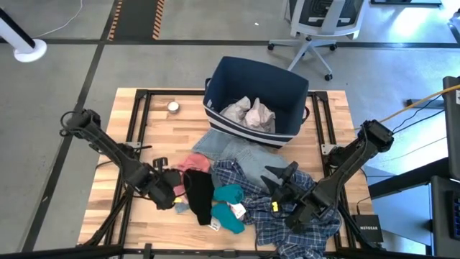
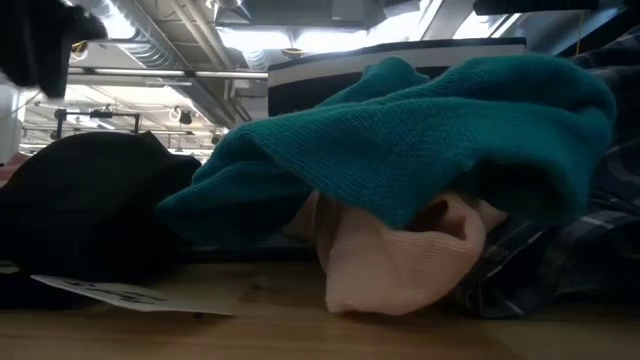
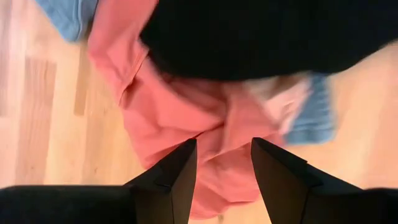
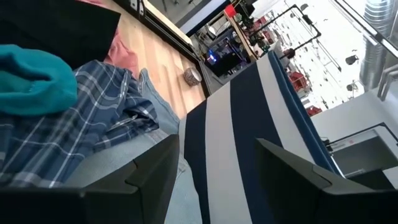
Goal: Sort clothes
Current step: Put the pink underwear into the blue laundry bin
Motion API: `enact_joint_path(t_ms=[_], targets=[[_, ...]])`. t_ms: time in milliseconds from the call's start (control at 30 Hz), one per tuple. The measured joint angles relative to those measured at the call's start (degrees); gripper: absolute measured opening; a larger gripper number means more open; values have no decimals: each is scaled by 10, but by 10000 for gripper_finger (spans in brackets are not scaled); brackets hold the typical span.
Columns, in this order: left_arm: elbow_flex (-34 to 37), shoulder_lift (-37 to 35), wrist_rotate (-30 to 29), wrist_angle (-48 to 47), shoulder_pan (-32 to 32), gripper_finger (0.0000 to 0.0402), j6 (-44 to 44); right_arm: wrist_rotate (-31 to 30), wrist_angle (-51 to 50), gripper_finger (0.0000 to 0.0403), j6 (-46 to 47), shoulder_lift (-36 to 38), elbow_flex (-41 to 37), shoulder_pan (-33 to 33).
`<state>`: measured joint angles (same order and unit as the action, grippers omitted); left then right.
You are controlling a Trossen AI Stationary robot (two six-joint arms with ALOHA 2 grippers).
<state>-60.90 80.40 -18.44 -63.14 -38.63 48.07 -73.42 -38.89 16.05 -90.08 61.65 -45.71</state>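
A pile of clothes lies on the wooden table (image 1: 144, 144): a pink piece (image 1: 192, 162), a black piece (image 1: 198, 193), a teal piece (image 1: 230, 196), light denim (image 1: 230, 147) and a blue-white plaid shirt (image 1: 237, 176). My left gripper (image 1: 172, 188) hangs open, pointing down over the pink piece (image 3: 180, 118), beside the black piece (image 3: 261, 37); its fingers (image 3: 183, 171) stand above the cloth. My right gripper (image 1: 279, 171) stands open above the plaid shirt (image 4: 74, 118), pointing at the navy striped bin (image 4: 249, 106), with nothing between its fingers.
The navy bin (image 1: 215, 72) stands at the table's far middle with pale clothes (image 1: 248, 113) inside. A small round object (image 1: 173, 107) sits left of it. Black frame rails (image 1: 136, 115) run along the table. Small blue pieces (image 3: 311, 118) lie by the pink one.
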Motion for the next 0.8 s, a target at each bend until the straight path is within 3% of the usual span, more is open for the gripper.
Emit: enact_joint_path(t_ms=[100,300,633,800], targets=[[35,8,-1,12,0,148,-2,0,-2,225,0,0,0,0],[98,8,16,135,8,148,-39,5,-2,225,-9,0,0,0],[169,8,31,216,25,147,-31,6,-2,225,-14,0,0,0],[207,9,38,254,36,115,-35,6,-2,225,-14,0,0,0]])
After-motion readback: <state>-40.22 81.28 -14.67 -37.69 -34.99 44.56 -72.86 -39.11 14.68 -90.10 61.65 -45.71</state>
